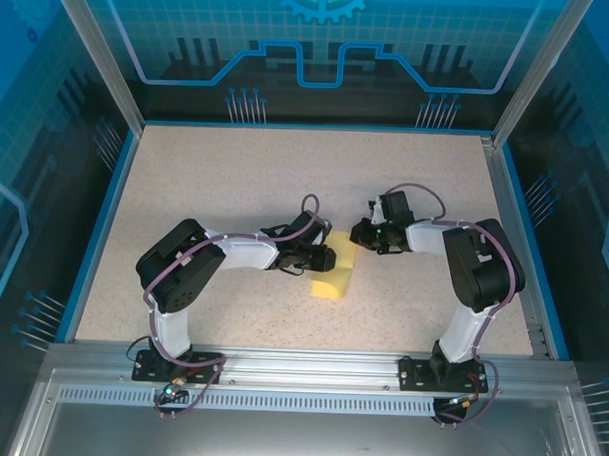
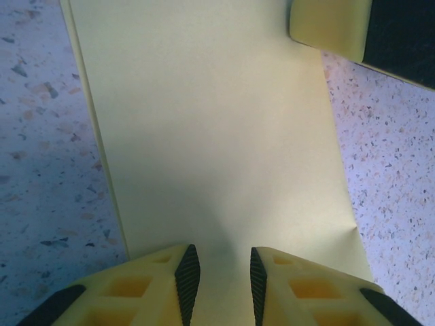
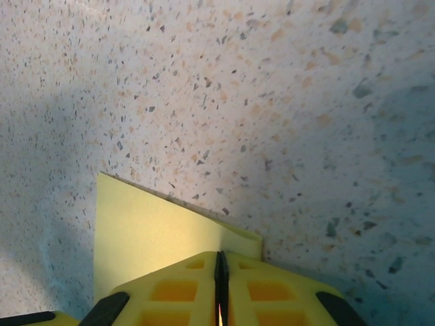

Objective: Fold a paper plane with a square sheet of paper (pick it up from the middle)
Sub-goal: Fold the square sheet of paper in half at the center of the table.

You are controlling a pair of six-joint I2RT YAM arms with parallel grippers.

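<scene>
the left gripper (image 2: pixel 219 288) sits over the folded yellow paper (image 2: pixel 211 115), jaws slightly apart, gripping nothing; the right gripper (image 3: pixel 221 285) is closed at its corner.

right pincer closed at the paper's edge

the right pincer (image 3: pixel 221 270) has its yellow fingers pressed together, dark pads meeting. just beyond the tips lies the yellow sheet of paper (image 3: pixel 143 231), one corner folded, flat on the speckled worktop (image 3: pixel 272 102).
</scene>
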